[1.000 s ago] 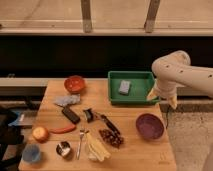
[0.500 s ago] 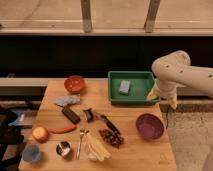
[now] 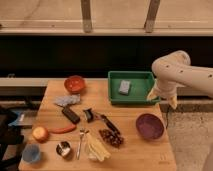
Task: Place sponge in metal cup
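Observation:
A grey-blue sponge (image 3: pixel 124 87) lies inside the green tray (image 3: pixel 134 95) at the back right of the wooden table. The small metal cup (image 3: pixel 63 148) stands near the front left edge of the table. My gripper (image 3: pixel 162 97) hangs from the white arm at the tray's right edge, to the right of the sponge and apart from it. It holds nothing that I can see.
On the table (image 3: pixel 130 152) lie a red bowl (image 3: pixel 75 83), a purple bowl (image 3: pixel 149 125), a grey cloth (image 3: pixel 67 100), a black bar (image 3: pixel 71 114), a red chilli (image 3: pixel 62 129), an orange fruit (image 3: pixel 40 133), a blue cup (image 3: pixel 31 153), a fork (image 3: pixel 80 142), bananas (image 3: pixel 97 148) and grapes (image 3: pixel 112 138).

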You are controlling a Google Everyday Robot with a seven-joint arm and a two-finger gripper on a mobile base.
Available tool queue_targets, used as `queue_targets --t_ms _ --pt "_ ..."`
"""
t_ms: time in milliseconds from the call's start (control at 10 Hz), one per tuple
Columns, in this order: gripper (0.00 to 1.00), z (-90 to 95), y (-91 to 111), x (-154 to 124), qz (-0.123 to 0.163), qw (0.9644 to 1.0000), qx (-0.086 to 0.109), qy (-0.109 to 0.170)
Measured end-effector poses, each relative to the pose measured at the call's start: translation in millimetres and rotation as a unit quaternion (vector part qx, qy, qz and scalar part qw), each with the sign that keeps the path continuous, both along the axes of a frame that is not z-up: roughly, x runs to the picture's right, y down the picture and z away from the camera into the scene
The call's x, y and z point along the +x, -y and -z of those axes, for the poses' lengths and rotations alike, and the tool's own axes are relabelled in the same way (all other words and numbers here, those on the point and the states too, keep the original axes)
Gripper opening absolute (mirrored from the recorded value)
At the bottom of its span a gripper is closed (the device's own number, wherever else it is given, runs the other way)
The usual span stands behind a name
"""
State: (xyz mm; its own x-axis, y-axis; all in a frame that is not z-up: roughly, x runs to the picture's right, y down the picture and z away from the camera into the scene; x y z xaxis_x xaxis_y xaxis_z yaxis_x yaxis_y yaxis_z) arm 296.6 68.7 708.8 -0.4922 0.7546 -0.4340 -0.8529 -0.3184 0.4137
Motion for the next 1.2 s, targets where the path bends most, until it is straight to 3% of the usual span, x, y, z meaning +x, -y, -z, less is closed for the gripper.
queue_targets --t_ms 500,700,900,1200 --pt "0.78 -0.2 1 0 0.002 1.0 0.001 -0.001" --pt "0.78 -4.9 8 -6 0.024 0.9995 0.021 -0.008" --pt "0.78 -22.4 26 -25 0.04 0.9984 0.041 -0.004" --pt "0.78 -46.9 56 -55 0.057 0.9959 0.069 0.018"
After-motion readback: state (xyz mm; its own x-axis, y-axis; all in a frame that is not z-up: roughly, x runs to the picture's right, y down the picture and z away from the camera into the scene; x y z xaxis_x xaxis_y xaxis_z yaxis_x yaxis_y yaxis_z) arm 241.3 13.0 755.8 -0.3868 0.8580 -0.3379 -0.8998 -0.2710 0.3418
